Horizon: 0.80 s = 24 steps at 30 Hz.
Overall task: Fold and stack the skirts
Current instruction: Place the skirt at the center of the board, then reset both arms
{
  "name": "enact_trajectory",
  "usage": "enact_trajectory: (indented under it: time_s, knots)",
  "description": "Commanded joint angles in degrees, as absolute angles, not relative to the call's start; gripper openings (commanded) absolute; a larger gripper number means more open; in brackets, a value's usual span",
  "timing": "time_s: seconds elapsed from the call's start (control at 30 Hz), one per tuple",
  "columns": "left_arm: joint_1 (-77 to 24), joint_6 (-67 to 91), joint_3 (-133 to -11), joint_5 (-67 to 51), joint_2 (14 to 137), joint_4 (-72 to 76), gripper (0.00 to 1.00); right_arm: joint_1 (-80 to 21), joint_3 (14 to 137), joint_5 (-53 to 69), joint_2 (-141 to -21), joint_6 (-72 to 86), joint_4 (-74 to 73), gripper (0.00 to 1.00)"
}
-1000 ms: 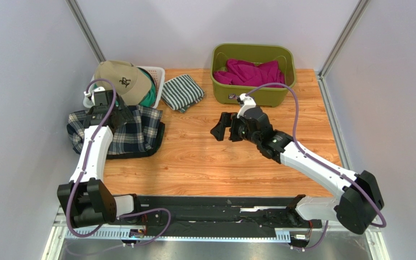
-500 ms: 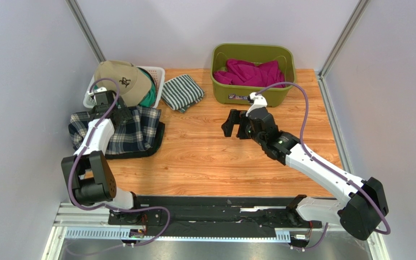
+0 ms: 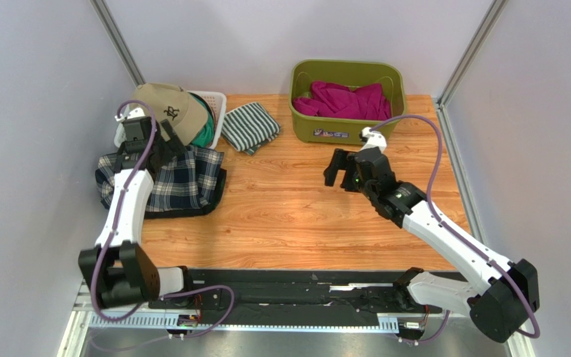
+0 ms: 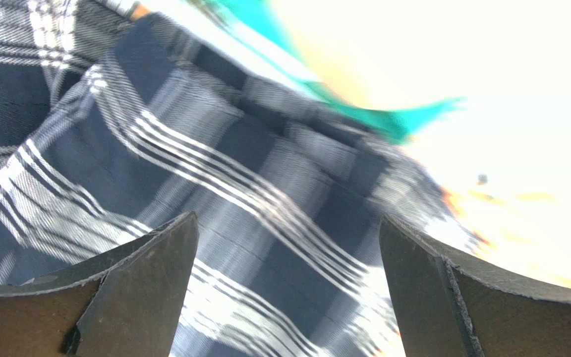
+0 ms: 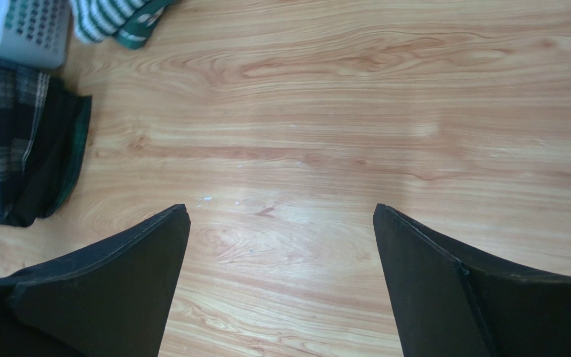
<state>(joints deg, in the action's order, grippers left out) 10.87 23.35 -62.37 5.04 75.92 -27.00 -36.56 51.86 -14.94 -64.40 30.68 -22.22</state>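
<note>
In the last second my right end effector (image 3: 338, 169) swung right across the bare table (image 3: 281, 216) and my left end effector (image 3: 154, 151) lifted. Both gaped wide, holding nothing. The skirts (image 3: 188, 186) lay stacked at left, so I judged the stacking done.

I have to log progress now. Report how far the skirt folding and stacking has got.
Done, it seems: the plaid skirt lies folded on top of dark cloth layers, one pile at the left of the table. In hand: nothing; the left gripper hovers open over the pile, the right gripper open above bare wood. Left: probably nothing; no loose skirt shows.
</note>
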Motion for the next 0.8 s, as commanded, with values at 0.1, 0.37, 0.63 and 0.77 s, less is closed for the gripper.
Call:
enact_trajectory:
  time_s: [0.1,0.37,0.63,0.77]
  knots:
    - [-7.98,32.86,-60.14,8.35,60.57,-32.17,0.99,-26.55,47.9,-12.92,-57.93,33.57,-28.56,0.99]
    - [-21.27,37.44,-50.37,15.19,53.44,-32.34,0.99,-25.93,41.93,-13.45,-51.77,32.78,-28.04,0.99]
    - [-21.36,38.14,-50.54,16.97,52.39,-36.04,0.99,-25.84,37.45,-14.85,-45.36,34.19,-24.44,0.99]
    - [-21.36,38.5,-50.36,15.56,51.94,-35.95,0.99,-25.93,36.04,-15.12,-43.33,32.44,-22.59,0.99]
